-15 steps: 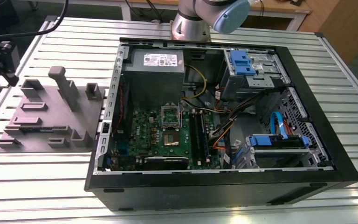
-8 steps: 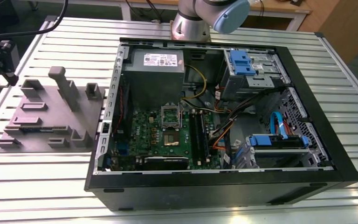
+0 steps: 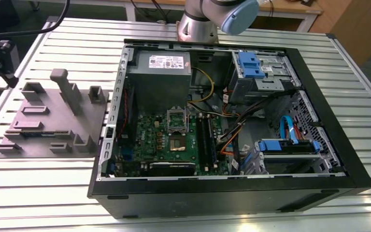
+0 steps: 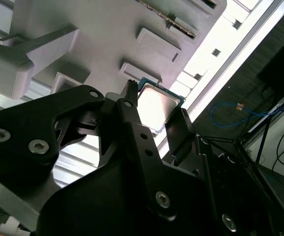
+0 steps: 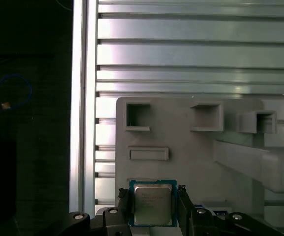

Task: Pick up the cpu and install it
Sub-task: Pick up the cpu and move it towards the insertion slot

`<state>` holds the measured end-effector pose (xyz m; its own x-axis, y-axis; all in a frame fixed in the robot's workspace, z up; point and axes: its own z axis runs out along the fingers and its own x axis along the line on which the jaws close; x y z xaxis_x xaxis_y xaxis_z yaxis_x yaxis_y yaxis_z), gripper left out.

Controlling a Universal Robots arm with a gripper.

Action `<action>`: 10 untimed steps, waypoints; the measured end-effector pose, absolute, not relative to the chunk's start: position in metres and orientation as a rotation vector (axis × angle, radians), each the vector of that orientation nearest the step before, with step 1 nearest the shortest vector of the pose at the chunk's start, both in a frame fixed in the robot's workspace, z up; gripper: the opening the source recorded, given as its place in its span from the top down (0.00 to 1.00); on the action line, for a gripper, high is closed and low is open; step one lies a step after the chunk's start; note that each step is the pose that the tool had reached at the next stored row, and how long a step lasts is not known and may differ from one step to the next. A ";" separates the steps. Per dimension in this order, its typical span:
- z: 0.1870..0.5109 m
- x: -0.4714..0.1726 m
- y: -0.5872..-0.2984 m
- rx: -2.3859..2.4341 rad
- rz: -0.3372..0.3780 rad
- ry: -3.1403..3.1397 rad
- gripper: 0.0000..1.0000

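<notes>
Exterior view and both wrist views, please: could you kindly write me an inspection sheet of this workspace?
Surface: slatted metal table, bearing a grey fixture plate and an open computer case.
Job's things: cpu held in the gripper above the table; socket on the green board in the case.
Clutter: nothing seen.
Grippers: gripper holding the cpu.
Cables: coloured wires and a blue cable inside the case.
Surroundings: wooden furniture beyond the table.

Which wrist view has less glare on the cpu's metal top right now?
First wrist view: the cpu top is evenly lit, no hot spot. Second wrist view: its top is washed out almost white, and the table slats beside the grey fixture blow out too.
</notes>
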<state>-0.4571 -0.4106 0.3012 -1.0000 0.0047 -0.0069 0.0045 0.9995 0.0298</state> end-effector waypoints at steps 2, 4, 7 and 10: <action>0.303 -0.457 -0.411 0.007 0.047 3.134 0.53; 0.305 -0.457 -0.411 0.007 0.047 3.134 0.53; 0.306 -0.457 -0.411 0.007 0.047 3.134 0.53; 0.307 -0.457 -0.411 0.007 0.047 3.134 0.53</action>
<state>-0.4571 -0.4107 0.3073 -1.0000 0.0046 -0.0070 0.0044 0.9995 0.0299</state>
